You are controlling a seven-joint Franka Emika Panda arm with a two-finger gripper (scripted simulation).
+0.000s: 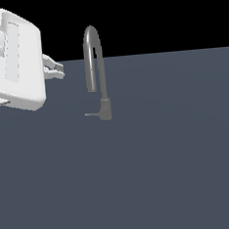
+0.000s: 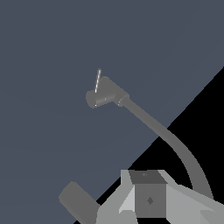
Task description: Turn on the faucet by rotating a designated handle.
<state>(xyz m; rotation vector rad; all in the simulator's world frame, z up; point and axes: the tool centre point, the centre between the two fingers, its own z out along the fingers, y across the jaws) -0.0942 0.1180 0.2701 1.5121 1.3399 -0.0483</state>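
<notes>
The faucet (image 1: 104,109) stands on the grey floor, its arched spout (image 1: 92,49) rising above the blocky base. The handle (image 1: 91,114), a thin short lever, sticks out of the base toward the exterior view's left. My gripper (image 1: 58,70) hangs in the air on the exterior view's left of the spout, level with its upper half and clear of it. Its two fingers are shut with nothing between them. In the wrist view the base (image 2: 103,94), handle (image 2: 98,81) and spout tube (image 2: 166,135) lie beyond my fingers (image 2: 148,197).
The bulky white arm link (image 1: 13,61) fills the upper corner on the exterior view's left. The flat grey floor (image 1: 165,171) spreads around the faucet, ending in black background behind it.
</notes>
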